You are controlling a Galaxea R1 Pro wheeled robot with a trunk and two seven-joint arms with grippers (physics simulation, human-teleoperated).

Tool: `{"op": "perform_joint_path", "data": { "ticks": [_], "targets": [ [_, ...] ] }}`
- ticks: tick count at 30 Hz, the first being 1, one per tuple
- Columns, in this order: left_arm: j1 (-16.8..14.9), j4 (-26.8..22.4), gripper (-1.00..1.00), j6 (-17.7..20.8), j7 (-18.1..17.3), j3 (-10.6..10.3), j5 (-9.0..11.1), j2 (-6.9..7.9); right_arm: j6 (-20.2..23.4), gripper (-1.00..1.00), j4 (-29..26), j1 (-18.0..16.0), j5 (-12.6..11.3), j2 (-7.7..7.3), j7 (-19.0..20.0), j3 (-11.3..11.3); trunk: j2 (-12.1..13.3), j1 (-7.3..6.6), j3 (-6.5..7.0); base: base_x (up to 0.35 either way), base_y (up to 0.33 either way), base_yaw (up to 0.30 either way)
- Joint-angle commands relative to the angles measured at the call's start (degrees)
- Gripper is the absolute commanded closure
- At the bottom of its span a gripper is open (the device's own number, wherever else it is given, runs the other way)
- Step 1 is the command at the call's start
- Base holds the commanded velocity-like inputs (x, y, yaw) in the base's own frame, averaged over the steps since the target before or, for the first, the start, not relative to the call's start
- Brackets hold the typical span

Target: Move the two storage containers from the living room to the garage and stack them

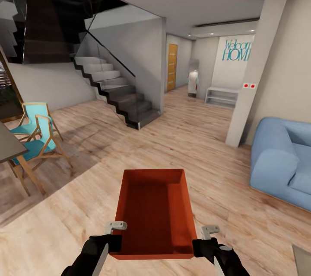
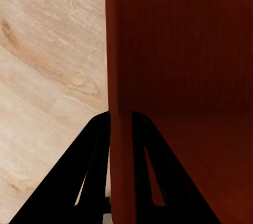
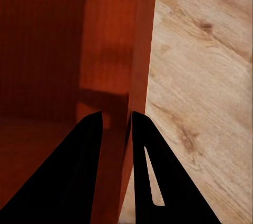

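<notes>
I carry one red-orange storage container low in front of me, above the light wood-plank floor of the living room. My left gripper is shut on its left wall, my right gripper on its right wall. The left wrist view shows the thin wall pinched between the two black fingers. Seen from the right wrist, the other wall sits between that gripper's fingers. The bin is empty, with a ribbed bottom.
A blue sofa stands at the right, a pale pillar beyond it. A dark staircase rises ahead left. Teal chairs and a table edge stand at the left. A hallway with a wooden door opens ahead.
</notes>
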Motion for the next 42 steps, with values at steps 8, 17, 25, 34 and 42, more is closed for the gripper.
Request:
{"op": "perform_joint_path", "data": {
  "ticks": [8,17,25,34,42],
  "targets": [
    [-0.04,-0.13,1.00,0.32,0.31,3.79,-0.33,0.82,0.36,1.00,-0.12,-0.06,-0.39,-0.06,0.50,0.35,-0.12,0.07,-0.12,0.324,0.000,0.000],
    [-0.04,-0.13,1.00,0.32,0.31,3.80,-0.33,0.76,0.37,1.00,-0.12,-0.06,-0.38,-0.06,0.50,0.37,-0.12,0.07,-0.12,0.324,0.000,0.000],
    [-0.04,-0.13,1.00,0.32,0.31,3.80,-0.33,0.76,0.36,1.00,-0.12,-0.06,-0.44,-0.06,0.50,0.36,-0.12,0.07,-0.12,0.324,0.000,0.000],
    [-0.04,-0.14,1.00,0.32,0.31,3.80,-0.33,0.83,0.28,1.00,-0.12,-0.06,-0.20,-0.07,0.50,0.21,-0.12,0.07,-0.12,0.324,0.000,0.000],
    [-0.04,-0.14,1.00,0.32,0.31,3.80,-0.33,0.85,0.27,1.00,-0.12,-0.06,-0.33,-0.15,0.50,0.36,-0.12,0.07,-0.12,0.324,0.000,0.000]
  ]
}}
